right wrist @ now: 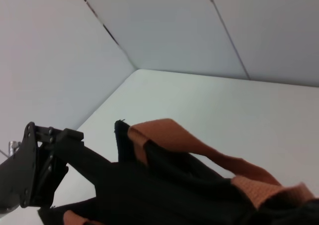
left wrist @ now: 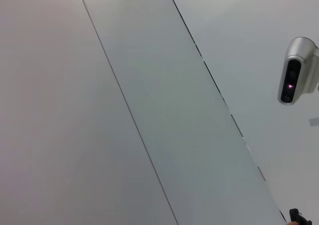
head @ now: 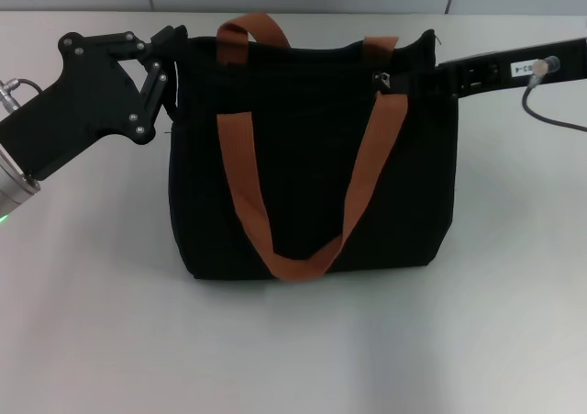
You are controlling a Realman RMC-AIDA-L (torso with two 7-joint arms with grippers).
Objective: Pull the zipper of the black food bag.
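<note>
The black food bag (head: pixel 312 166) stands upright mid-table, with orange-brown strap handles (head: pixel 362 171) hanging down its front. My left gripper (head: pixel 171 65) is at the bag's upper left corner and is shut on the fabric edge there. That same gripper (right wrist: pixel 75 152) shows in the right wrist view, pressed against the bag (right wrist: pixel 164 195). My right gripper (head: pixel 396 82) reaches in from the right along the bag's top edge. Its tip meets the small silver zipper (head: pixel 380 80) beside the right strap and looks shut on it.
A grey cable (head: pixel 550 106) loops from the right arm over the white table (head: pixel 293 341). A wall of pale panels runs behind the table. The left wrist view shows only the panels, a mounted camera (left wrist: pixel 295 70) and a bit of black and orange in the bottom right corner.
</note>
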